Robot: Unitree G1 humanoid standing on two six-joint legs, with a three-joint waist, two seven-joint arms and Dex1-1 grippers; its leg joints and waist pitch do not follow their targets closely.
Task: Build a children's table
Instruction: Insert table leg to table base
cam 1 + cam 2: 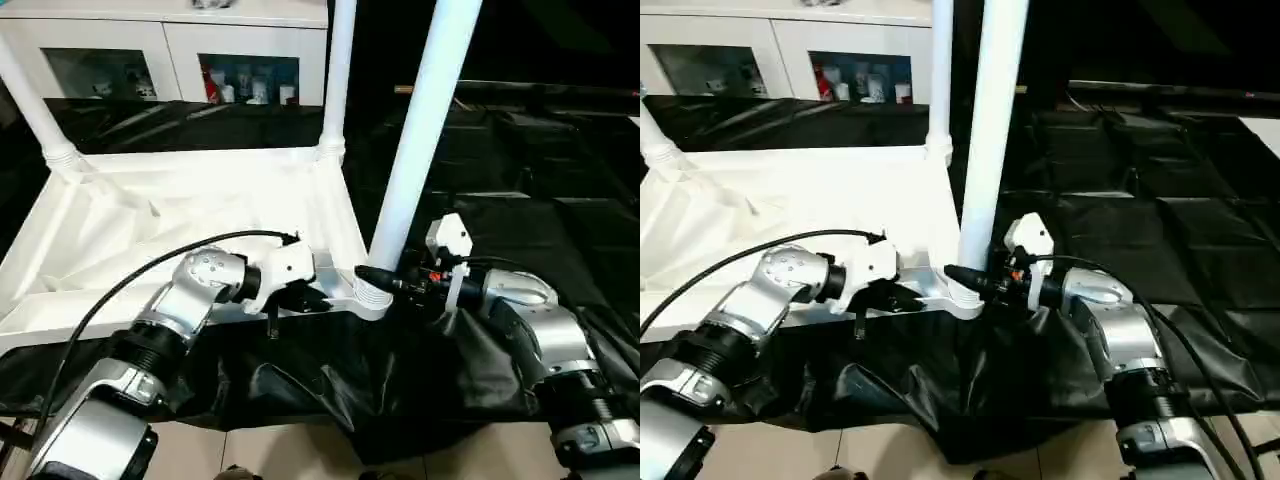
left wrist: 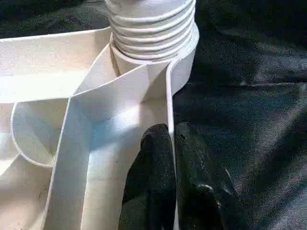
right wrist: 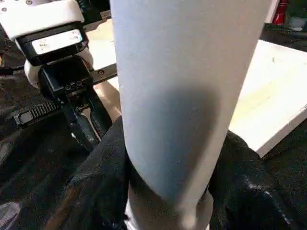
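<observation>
- Seating a leg (image 1: 420,130) in the top's (image 1: 180,215) near corner socket (image 1: 372,296).
- Right end effector (image 1: 385,283) clamps the leg's base; left end effector (image 2: 175,158) pinches the rim.
- Next move likely needs twisting or pressing home.

The children's table top (image 1: 190,215) lies underside up on the worktop (image 1: 540,200), with cabinets (image 1: 170,50) behind it. Legs stand upright in its far-left (image 1: 30,100), far-right (image 1: 337,70) and near-right (image 1: 425,130) corners. The left end effector (image 2: 175,167) pinches the near rim left of the near-right leg, and the right end effector (image 1: 385,282) grips that leg's base from the right.
</observation>
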